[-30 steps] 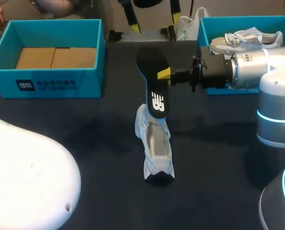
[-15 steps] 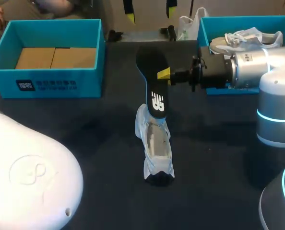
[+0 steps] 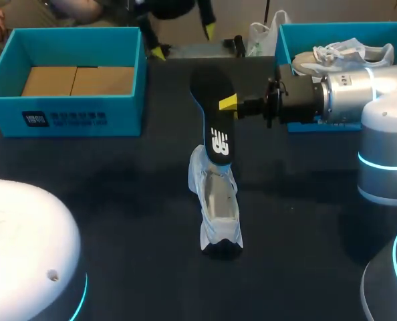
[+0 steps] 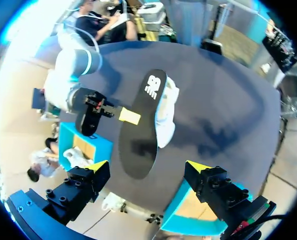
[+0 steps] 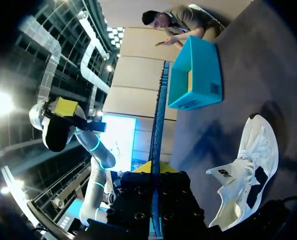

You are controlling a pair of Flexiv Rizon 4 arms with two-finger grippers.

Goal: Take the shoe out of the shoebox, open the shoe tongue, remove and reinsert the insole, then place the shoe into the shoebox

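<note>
My right gripper [image 3: 229,104] reaches in from the right and is shut on the edge of a black insole [image 3: 212,114] with a white logo. The insole hangs tilted, heel end low over the white shoe [image 3: 216,207], which lies on the dark table. In the right wrist view the insole [image 5: 160,105] shows edge-on between the right gripper [image 5: 154,169], with the shoe [image 5: 248,160] beyond and below. My left gripper [image 3: 182,39] hovers high over the table's far side, open and empty. Seen from it, the left gripper [image 4: 148,167] looks down on insole [image 4: 141,130] and shoe [image 4: 167,107].
An open blue shoebox [image 3: 128,73] with cardboard inside stands at the back left. A second blue box [image 3: 285,40] at the back right holds another white shoe [image 3: 342,55]. A plastic bag [image 3: 260,33] lies between them at the far edge. My left arm's white housing [image 3: 21,254] fills the near left.
The left gripper has swung to the left and turned over the table's far side, and the left arm's white housing has sunk lower. The right gripper, insole and shoe have stayed put.
</note>
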